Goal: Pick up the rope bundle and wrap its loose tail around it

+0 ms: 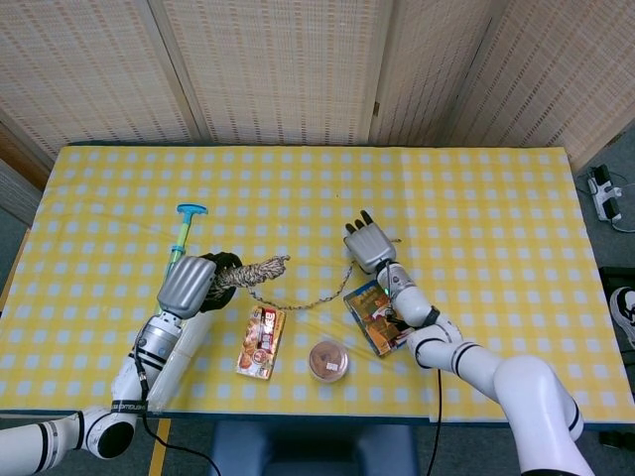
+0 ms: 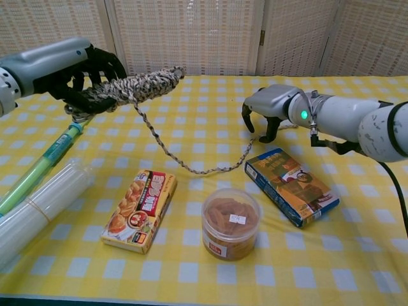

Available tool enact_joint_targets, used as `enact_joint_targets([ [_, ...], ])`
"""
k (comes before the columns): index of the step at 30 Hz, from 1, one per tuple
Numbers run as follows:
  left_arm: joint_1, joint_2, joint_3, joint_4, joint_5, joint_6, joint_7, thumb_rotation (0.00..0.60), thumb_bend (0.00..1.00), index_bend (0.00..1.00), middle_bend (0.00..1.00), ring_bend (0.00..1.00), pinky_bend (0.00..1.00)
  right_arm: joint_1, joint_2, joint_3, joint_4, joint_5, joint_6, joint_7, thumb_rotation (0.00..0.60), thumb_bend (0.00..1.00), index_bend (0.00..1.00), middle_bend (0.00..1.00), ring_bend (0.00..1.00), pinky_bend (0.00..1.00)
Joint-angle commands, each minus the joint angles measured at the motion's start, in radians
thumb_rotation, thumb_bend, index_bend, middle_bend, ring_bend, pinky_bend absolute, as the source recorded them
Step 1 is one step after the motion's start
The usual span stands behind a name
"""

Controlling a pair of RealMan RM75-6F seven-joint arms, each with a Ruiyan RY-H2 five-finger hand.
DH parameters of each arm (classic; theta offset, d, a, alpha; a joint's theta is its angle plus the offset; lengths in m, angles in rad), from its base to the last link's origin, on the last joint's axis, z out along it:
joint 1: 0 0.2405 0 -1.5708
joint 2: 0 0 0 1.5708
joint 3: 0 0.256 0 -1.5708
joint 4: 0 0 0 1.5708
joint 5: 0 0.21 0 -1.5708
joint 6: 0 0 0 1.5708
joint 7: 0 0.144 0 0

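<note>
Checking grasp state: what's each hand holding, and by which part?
Left hand grips the rope bundle by its left end, lifted. Right hand is at the loose tail; hold unclear.

No legible text on any packaging

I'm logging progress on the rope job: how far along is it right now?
Done: the left hand grips the rope bundle and holds it above the table. In hand: the right hand is down at the far end of the loose tail, which sags to the table; its grip is unclear. Left: no tail is wrapped around the bundle yet.
</note>
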Motion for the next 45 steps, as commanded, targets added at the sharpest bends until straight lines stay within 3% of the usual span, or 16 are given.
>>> enact_joint_targets([
  [1,0.002,0.0,0.0,0.002,-0.002,-0.002,-0.004,0.6,0.56,0.62,0.62,0.63,0.72,0.007,-0.011,-0.001,0.016,-0.003,-0.008,0.004,0.6,0.36,0.48,0.2,0.16,0.02],
  [15,0.007,-0.006,0.005,0.022,0.001,-0.01,-0.019,0.6,0.56,0.62,0.62,0.63,0.72,0.026,-0.042,0.0,0.077,0.015,-0.046,-0.011,0.6,0.37,0.49,0.22,0.16,0.02],
  [27,0.005,-0.014,0.005,0.036,0.002,-0.018,-0.023,0.6,0.56,0.62,0.62,0.62,0.72,0.027,-0.043,0.001,0.079,0.017,-0.047,-0.01,0.6,0.46,0.52,0.24,0.17,0.03],
  [45,0.012,-0.011,0.006,0.038,0.002,-0.02,-0.029,0.6,0.56,0.62,0.62,0.62,0.72,0.029,-0.072,0.003,0.115,0.016,-0.041,-0.015,0.6,0.46,0.56,0.26,0.18,0.03],
])
